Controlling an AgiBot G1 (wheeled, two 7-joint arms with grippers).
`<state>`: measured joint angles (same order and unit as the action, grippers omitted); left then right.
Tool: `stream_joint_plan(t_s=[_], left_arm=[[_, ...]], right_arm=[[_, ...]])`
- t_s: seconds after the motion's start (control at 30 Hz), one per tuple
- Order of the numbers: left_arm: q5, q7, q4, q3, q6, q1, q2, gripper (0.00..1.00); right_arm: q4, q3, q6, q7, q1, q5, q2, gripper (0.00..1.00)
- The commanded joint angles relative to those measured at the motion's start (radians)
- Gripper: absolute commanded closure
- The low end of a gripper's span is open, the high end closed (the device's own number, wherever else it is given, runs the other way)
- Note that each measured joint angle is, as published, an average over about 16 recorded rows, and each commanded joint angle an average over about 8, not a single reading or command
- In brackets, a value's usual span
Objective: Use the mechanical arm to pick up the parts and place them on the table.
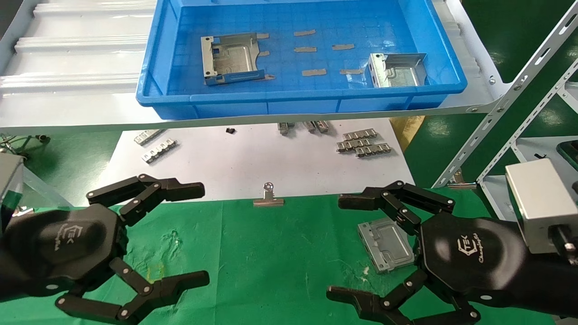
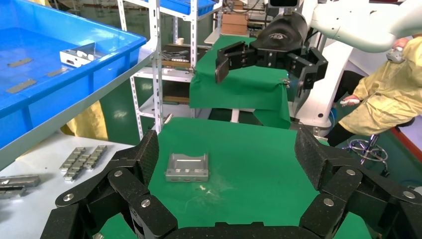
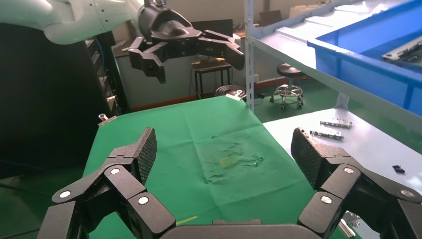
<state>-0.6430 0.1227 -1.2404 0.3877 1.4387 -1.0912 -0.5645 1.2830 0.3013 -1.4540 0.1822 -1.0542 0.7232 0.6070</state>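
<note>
One shiny bent sheet-metal tray (image 1: 386, 244) lies on the green cloth table (image 1: 271, 253), at ten o'clock beside the open, empty right hand (image 1: 361, 246); left hand (image 1: 198, 237) open too.

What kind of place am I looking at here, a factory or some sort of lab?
Probably a factory-style workshop or robot test cell. A blue bin of sheet-metal parts sits on a metal rack, above a green-cloth table. Both end effectors, left and right, hang open over the cloth.

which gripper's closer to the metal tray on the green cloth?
Right. The right gripper hovers open beside the tray; the left gripper hangs open across the green cloth.
</note>
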Motion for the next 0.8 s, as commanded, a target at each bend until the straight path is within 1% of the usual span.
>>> stream_joint_plan(t_s=[0.03, 0.37, 0.8], left_arm=[[0.000, 0.000, 0.000, 0.000, 0.000, 0.000, 0.000, 0.00], [0.000, 0.000, 0.000, 0.000, 0.000, 0.000, 0.000, 0.00], [0.000, 0.000, 0.000, 0.000, 0.000, 0.000, 0.000, 0.00]], right_arm=[[0.000, -0.007, -0.014, 0.002, -0.007, 0.002, 0.001, 0.00], [0.001, -0.028, -0.055, 0.007, -0.026, 0.009, 0.005, 0.00], [0.001, -0.025, -0.048, 0.006, -0.023, 0.009, 0.005, 0.00]])
